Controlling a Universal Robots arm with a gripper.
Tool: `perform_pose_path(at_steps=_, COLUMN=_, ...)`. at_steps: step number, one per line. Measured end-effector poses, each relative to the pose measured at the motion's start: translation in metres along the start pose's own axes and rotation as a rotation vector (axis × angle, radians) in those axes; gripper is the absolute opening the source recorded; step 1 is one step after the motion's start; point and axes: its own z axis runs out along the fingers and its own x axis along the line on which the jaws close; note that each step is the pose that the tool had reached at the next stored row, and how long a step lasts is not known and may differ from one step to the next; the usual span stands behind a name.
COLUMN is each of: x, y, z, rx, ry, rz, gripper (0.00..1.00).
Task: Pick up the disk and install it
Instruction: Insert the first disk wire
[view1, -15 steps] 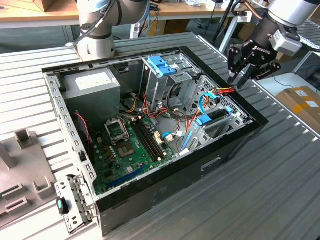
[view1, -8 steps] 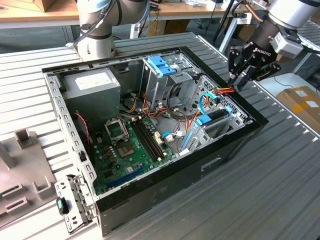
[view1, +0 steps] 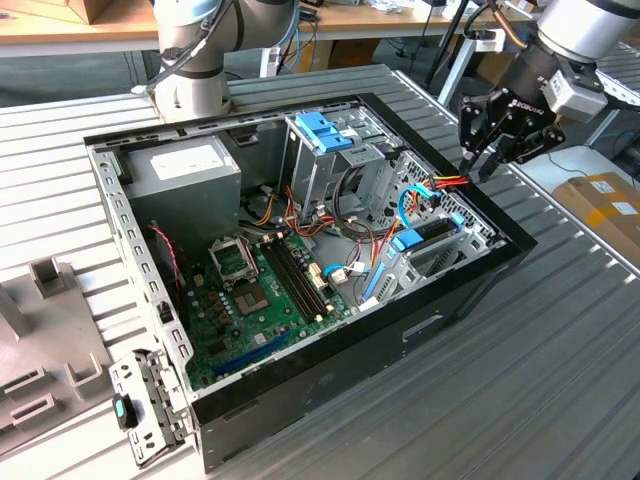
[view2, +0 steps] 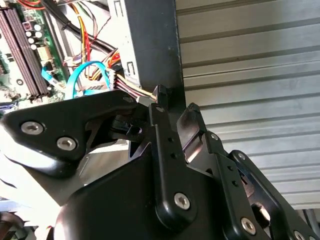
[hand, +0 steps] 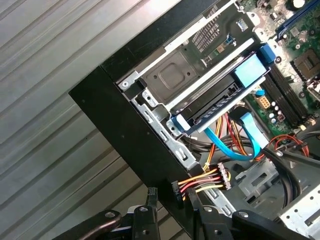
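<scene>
The disk, dark and flat with a light-blue carrier frame, lies inside the drive bay at the side of the open computer case toward the exterior view's right. In the first wrist view the disk sits in its slot beside a grey metal plate. My gripper hovers just outside that case wall, beyond the disk. Its black fingers stand apart, open, on either side of the black plug of a red, yellow and black cable bundle. In the second wrist view my gripper shows the same gap.
A tall grey drive cage with a blue plastic bracket stands mid-case, with the motherboard beside it. Blue data cables loop near the bay. Another arm's base stands behind the case. Grey parts lie at the exterior view's left.
</scene>
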Motion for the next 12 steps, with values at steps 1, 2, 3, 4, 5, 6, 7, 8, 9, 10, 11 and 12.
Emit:
perform_pose_path(at_steps=1, x=0.0000, y=0.0000, z=0.0000, rx=0.0001, ry=0.0003, rz=0.000, gripper=0.36)
perform_pose_path(at_steps=2, x=0.0000, y=0.0001, z=-0.0001, rx=0.0037, ry=-0.0023, rz=0.000, gripper=0.36)
perform_pose_path(at_steps=3, x=0.0004, y=0.0027, z=-0.0001, rx=0.0317, ry=-0.0242, rz=-0.001, gripper=0.36)
perform_pose_path(at_steps=4, x=0.0010, y=0.0047, z=-0.0002, rx=0.0371, ry=-0.0281, rz=-0.002, gripper=0.36)
perform_pose_path(at_steps=5, x=0.0031, y=0.0080, z=-0.0004, rx=0.0377, ry=-0.0286, rz=-0.003, gripper=0.36)
perform_pose_path(at_steps=6, x=0.0035, y=0.0089, z=-0.0004, rx=0.0377, ry=-0.0288, rz=-0.005, gripper=0.36)
perform_pose_path(at_steps=7, x=0.0028, y=0.0095, z=-0.0002, rx=0.0373, ry=-0.0292, rz=-0.011, gripper=0.36)
perform_pose_path(at_steps=8, x=0.0010, y=0.0109, z=0.0001, rx=0.0370, ry=-0.0295, rz=-0.018, gripper=0.36)
perform_pose_path(at_steps=9, x=-0.0004, y=0.0121, z=0.0005, rx=0.0372, ry=-0.0300, rz=-0.020, gripper=0.36)
perform_pose_path(at_steps=10, x=-0.0009, y=0.0126, z=0.0007, rx=0.0372, ry=-0.0301, rz=-0.021, gripper=0.36)
perform_pose_path(at_steps=11, x=-0.0009, y=0.0126, z=0.0007, rx=0.0369, ry=-0.0300, rz=-0.022, gripper=0.36)
perform_pose_path(at_steps=12, x=-0.0009, y=0.0126, z=0.0007, rx=0.0370, ry=-0.0300, rz=-0.022, gripper=0.36)
